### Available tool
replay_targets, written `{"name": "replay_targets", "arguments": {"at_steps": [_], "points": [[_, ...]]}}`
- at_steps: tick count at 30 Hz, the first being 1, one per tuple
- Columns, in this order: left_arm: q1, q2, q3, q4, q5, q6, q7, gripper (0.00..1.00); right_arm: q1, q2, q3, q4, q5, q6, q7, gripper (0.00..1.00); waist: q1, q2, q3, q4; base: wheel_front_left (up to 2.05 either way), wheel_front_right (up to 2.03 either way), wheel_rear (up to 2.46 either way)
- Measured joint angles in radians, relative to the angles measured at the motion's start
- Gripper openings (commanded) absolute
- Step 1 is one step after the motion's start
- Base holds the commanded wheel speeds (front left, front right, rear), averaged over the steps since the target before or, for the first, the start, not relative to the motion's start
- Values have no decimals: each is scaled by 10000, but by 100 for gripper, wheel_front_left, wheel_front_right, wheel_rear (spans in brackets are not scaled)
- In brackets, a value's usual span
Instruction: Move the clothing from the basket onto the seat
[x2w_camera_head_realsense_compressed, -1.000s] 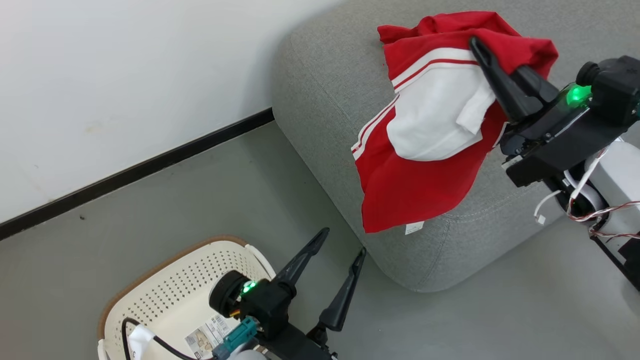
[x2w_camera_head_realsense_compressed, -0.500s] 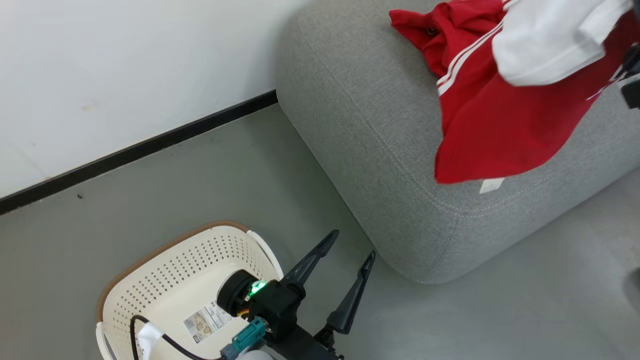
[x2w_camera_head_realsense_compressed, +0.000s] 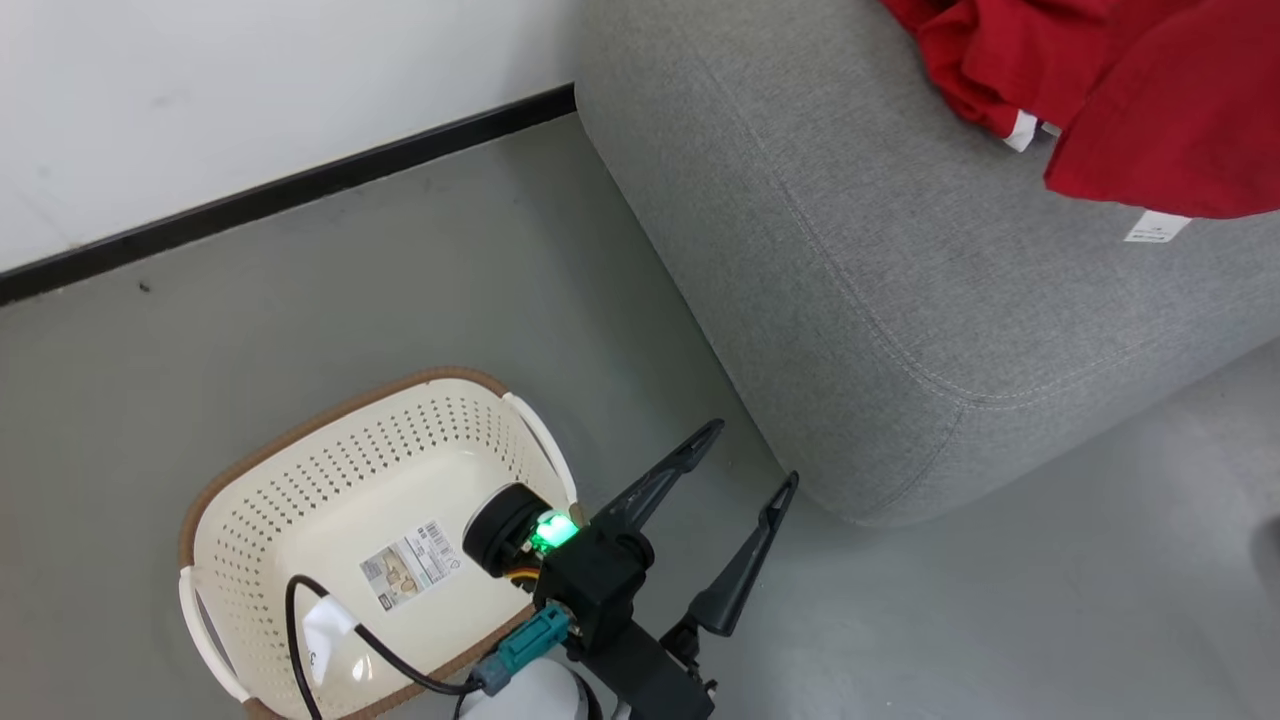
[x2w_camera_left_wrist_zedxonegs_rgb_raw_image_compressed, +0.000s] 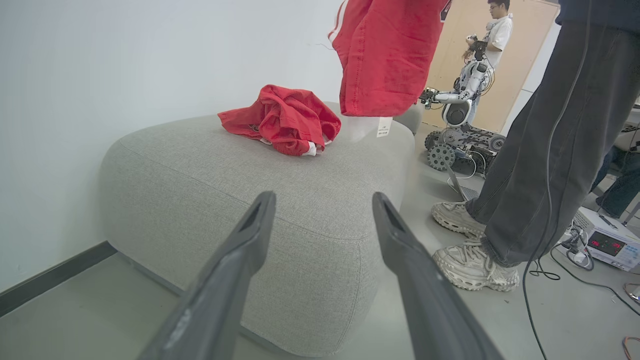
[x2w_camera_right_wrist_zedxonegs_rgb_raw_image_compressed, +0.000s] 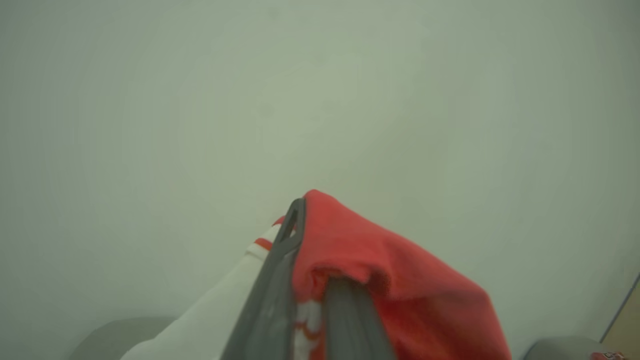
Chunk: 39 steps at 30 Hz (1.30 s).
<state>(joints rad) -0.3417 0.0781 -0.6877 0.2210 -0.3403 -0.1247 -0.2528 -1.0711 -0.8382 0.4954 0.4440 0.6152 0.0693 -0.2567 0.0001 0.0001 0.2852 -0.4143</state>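
The cream basket (x2w_camera_head_realsense_compressed: 300, 470) stands on the floor at lower left, holding just its label sticker (x2w_camera_head_realsense_compressed: 410, 565). My left gripper (x2w_camera_head_realsense_compressed: 752, 455) is open beside it, its fingers (x2w_camera_left_wrist_zedxonegs_rgb_raw_image_compressed: 250, 235) aimed at the grey seat (x2w_camera_head_realsense_compressed: 900, 250). One red garment (x2w_camera_left_wrist_zedxonegs_rgb_raw_image_compressed: 285, 120) lies crumpled on the seat (x2w_camera_left_wrist_zedxonegs_rgb_raw_image_compressed: 225, 170); it also lies at the head view's top right (x2w_camera_head_realsense_compressed: 975, 60). A second red garment (x2w_camera_head_realsense_compressed: 1170, 130) hangs above the seat with its white tag (x2w_camera_head_realsense_compressed: 1155, 227) dangling. My right gripper (x2w_camera_right_wrist_zedxonegs_rgb_raw_image_compressed: 312, 240) is shut on that hanging garment (x2w_camera_right_wrist_zedxonegs_rgb_raw_image_compressed: 360, 250), which drapes over one finger.
A person's legs (x2w_camera_left_wrist_zedxonegs_rgb_raw_image_compressed: 540, 150) and pale shoes (x2w_camera_left_wrist_zedxonegs_rgb_raw_image_compressed: 470, 265) stand right of the seat. Behind them is another robot (x2w_camera_left_wrist_zedxonegs_rgb_raw_image_compressed: 460, 115), and a box with a red display (x2w_camera_left_wrist_zedxonegs_rgb_raw_image_compressed: 605, 242) and cables lie on the floor. A white wall (x2w_camera_head_realsense_compressed: 250, 100) with a black skirting runs behind the basket.
The head camera has swung, shifting the whole picture. The hanging garment now sits farther in over the seat, away from its front edge. My right gripper has left the head view.
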Motion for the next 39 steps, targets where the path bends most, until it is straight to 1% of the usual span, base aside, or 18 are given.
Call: {"name": "replay_targets", "arguments": {"at_steps": [9,15,20,23,25,28,31,34,36,38,39], "points": [[-723,153,-420,-100,253,0,0,100,-1174,-1129,-897,819,-8,-351,8,0,0,0,990,509,0,0,0],[-1069,157,-249,-230,265,0,0,100,-1848,-1908,-1450,1459,17,-523,194,0,1,0,1717,933,0,0,0],[-1297,199,-359,-240,268,0,0,100,-2143,-2280,-1885,1835,190,-817,401,0,1,0,2344,1313,0,0,0],[-1353,336,-334,-247,268,0,0,100,-2401,-2297,-2038,1933,291,-963,449,0,1,1,2720,1530,0,0,0],[-1444,456,-322,-261,270,0,0,100,-2670,-2291,-2071,1918,293,-980,468,0,1,1,2972,1657,0,0,0],[-1571,504,-314,-284,295,0,0,100,-2921,-2234,-2105,1918,297,-1114,535,0,0,1,3362,1828,0,0,0],[-1768,472,-343,-316,328,0,0,100,-2924,-1992,-2092,2105,403,-1147,640,0,0,1,3744,1977,0,0,0],[-1977,437,-410,-318,345,0,0,100,-2826,-1760,-2102,2602,606,-1262,775,0,1,1,4114,2118,0,0,0],[-2080,443,-412,-318,345,0,0,100,-2611,-1666,-2104,2966,767,-1262,805,0,1,1,4338,2211,0,0,0],[-2127,462,-366,-314,345,0,0,100,-2331,-1488,-2098,3183,938,-1187,794,0,0,1,4538,2302,0,0,0],[-2140,474,-337,-301,345,0,0,100,-2221,-1336,-2057,3258,989,-1068,792,0,0,1,4631,2346,0,0,0]]}}
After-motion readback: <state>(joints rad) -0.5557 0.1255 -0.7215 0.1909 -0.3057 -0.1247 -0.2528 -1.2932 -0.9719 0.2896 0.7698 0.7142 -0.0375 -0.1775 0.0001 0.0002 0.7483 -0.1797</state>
